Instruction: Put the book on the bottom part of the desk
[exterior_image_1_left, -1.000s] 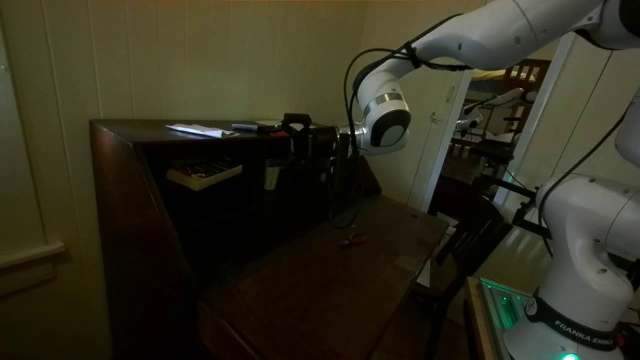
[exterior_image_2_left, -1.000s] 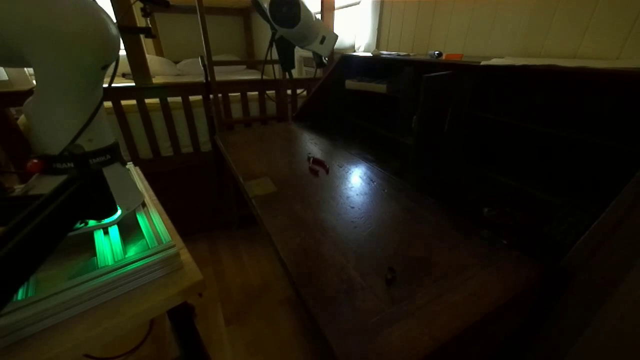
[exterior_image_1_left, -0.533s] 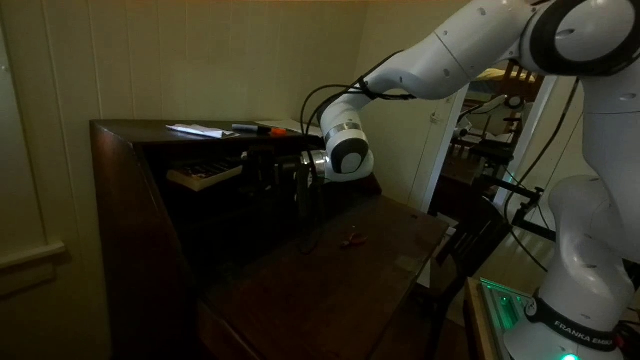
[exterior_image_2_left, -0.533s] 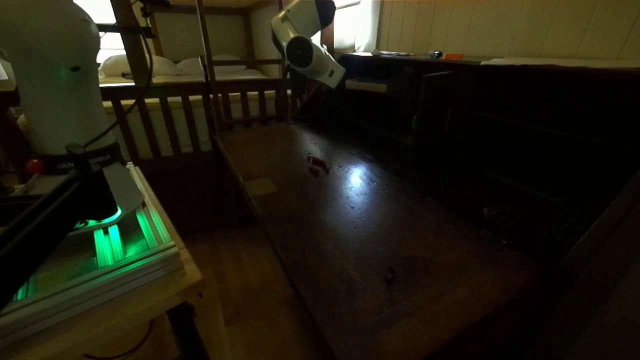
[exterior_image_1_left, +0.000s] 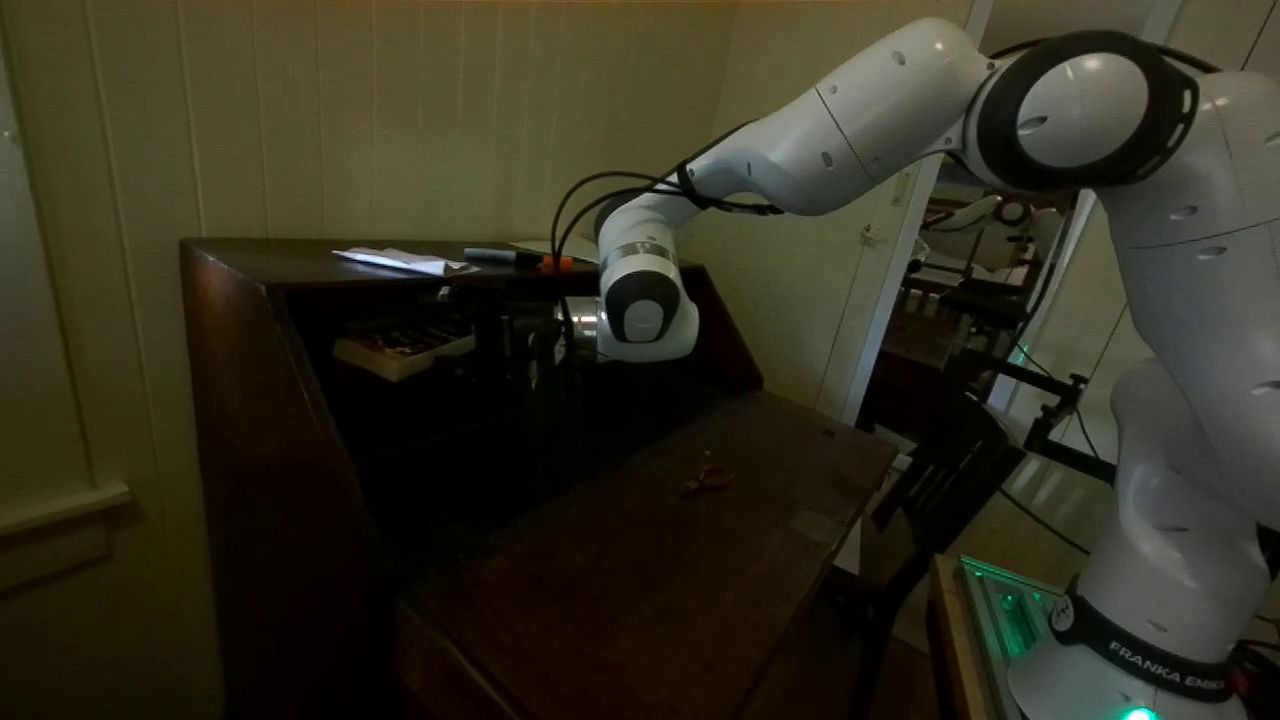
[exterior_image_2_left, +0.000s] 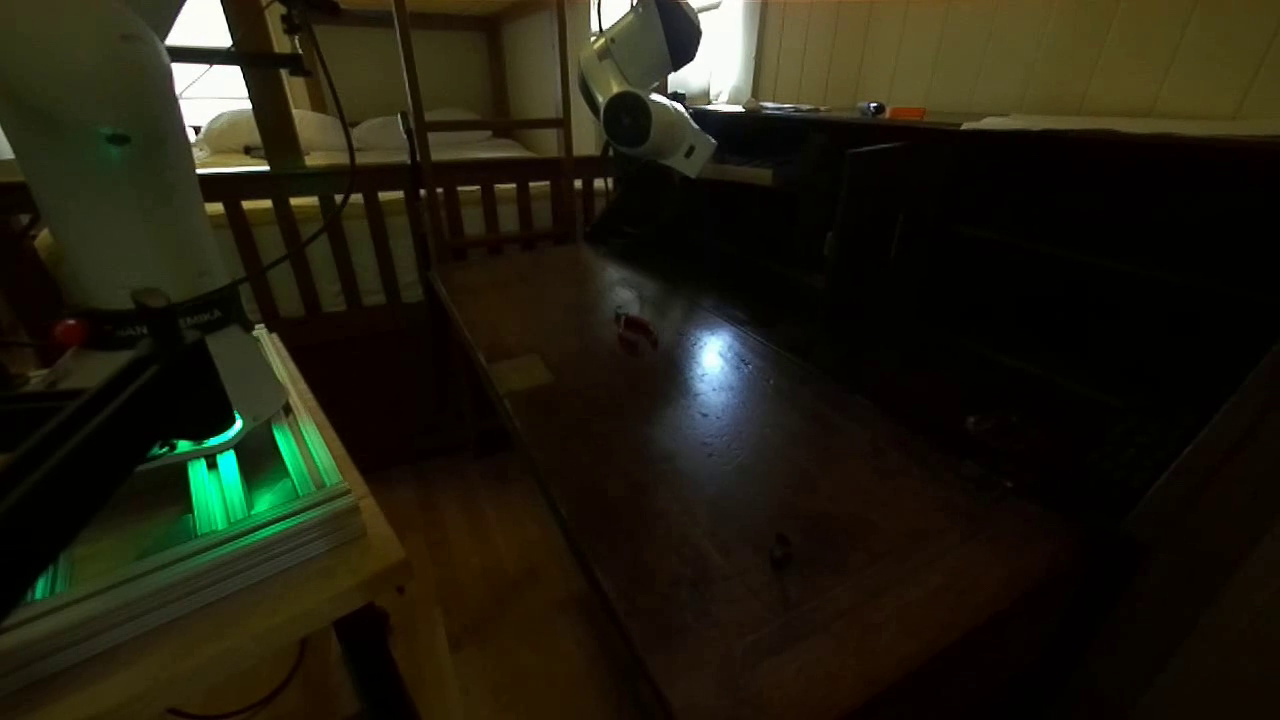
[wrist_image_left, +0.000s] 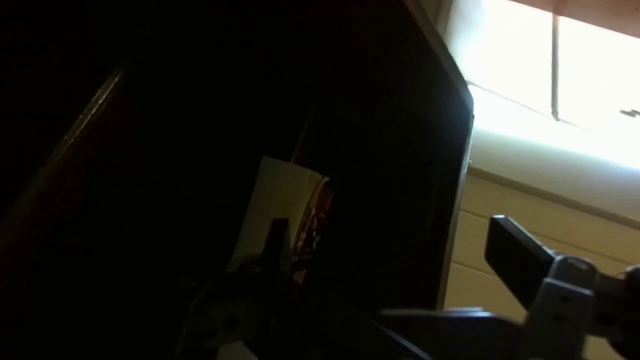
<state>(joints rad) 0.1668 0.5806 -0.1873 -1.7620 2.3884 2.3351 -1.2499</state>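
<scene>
Gripper (wrist_image_left: 387, 232) stands wide open in the wrist view, holding nothing. One finger (wrist_image_left: 276, 241) overlaps the book (wrist_image_left: 275, 200) there (contact cannot be told; too dark). The book, with pale page edges and a dark patterned cover, lies in the cubby (exterior_image_1_left: 375, 305) beneath the desk's top (exterior_image_1_left: 285, 255), just ahead of the gripper. Further out, the writing board (exterior_image_1_left: 640, 600) bears red-handled pliers (exterior_image_1_left: 711, 479); the book is not on it yet. Progress, as judged: reach well advanced, grasp not yet made; drawing out and lowering onto the board remain.
</scene>
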